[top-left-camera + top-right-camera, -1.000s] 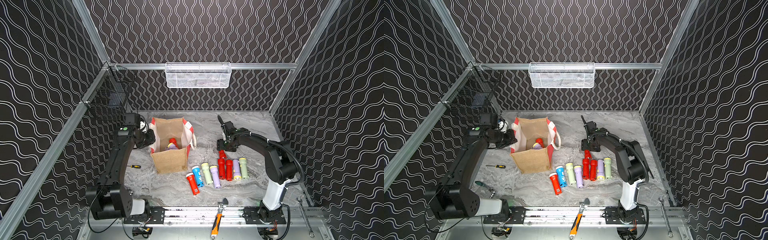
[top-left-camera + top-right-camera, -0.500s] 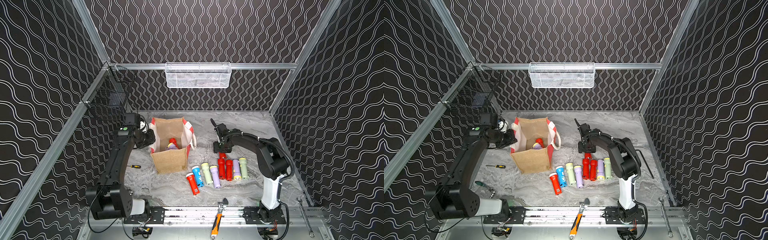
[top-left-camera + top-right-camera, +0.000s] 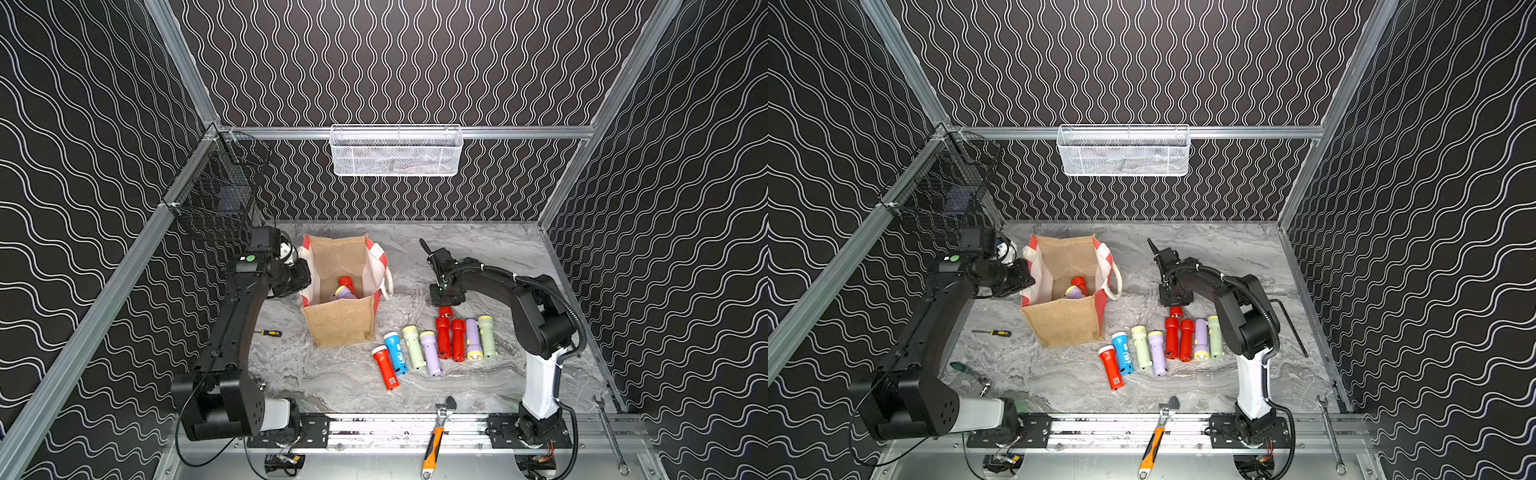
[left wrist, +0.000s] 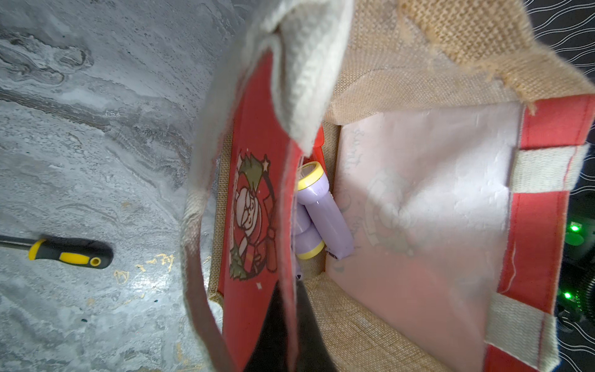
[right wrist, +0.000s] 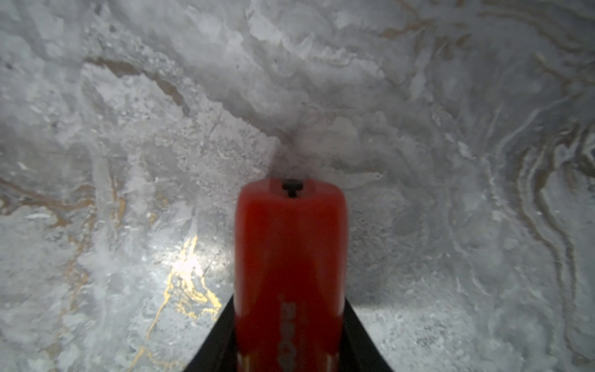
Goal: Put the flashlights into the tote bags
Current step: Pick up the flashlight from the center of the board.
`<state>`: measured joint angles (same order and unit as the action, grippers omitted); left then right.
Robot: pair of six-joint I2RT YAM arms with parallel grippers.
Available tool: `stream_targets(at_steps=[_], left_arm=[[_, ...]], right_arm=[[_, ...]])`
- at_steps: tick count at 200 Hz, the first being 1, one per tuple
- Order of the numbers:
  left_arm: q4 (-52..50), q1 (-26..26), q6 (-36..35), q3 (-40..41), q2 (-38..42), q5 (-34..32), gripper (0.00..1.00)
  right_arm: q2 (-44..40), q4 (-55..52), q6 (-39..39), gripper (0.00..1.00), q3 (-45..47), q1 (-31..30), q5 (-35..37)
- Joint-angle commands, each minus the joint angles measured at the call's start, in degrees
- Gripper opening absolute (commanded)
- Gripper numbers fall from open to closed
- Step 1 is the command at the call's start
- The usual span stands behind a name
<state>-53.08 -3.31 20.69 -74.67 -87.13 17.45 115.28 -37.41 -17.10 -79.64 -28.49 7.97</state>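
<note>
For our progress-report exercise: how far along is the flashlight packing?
Done: lilac flashlights and a red one lie in the tote bag. In hand: the right gripper clamps a red flashlight; the left gripper pinches the bag's wall. Left: eight flashlights on the table.

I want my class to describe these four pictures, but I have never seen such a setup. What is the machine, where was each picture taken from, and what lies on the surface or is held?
Two black robot arms work over a marbled table. Two pictures look down on the whole scene, almost alike; the other two come from cameras on the arms' wrists. The left end effector pinches the wall of an open bag with lilac flashlights inside. The right end effector is closed around a red flashlight. Eight other flashlights lie in a row nearby, and a screwdriver lies beside the bag. A wrench rests at the front edge.
</note>
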Motion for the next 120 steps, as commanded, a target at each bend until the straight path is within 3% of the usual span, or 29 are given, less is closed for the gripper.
stream_targets(at_steps=[1, 37, 85, 120], left_arm=[[2.6, 0.0, -0.1, 0.3, 0.3, 1.5, 0.01], [4.2, 0.0, 0.5, 1.3, 1.8, 2.9, 0.01], [4.7, 0.0, 0.2, 1.4, 2.5, 3.8, 0.00], [5.0, 0.1, 0.2, 1.6, 2.8, 4.3, 0.00]], right_arm=[[-1.1, -3.4, -0.3, 0.30, -1.5, 0.0, 2.2], [-3.4, -5.1, -0.2, 0.25, -3.9, 0.1, 2.1], [-8.5, -7.9, -1.2, 0.24, -9.5, 0.1, -1.5], [-14.6, -5.8, -1.5, 0.24, -13.5, 0.1, -10.7]])
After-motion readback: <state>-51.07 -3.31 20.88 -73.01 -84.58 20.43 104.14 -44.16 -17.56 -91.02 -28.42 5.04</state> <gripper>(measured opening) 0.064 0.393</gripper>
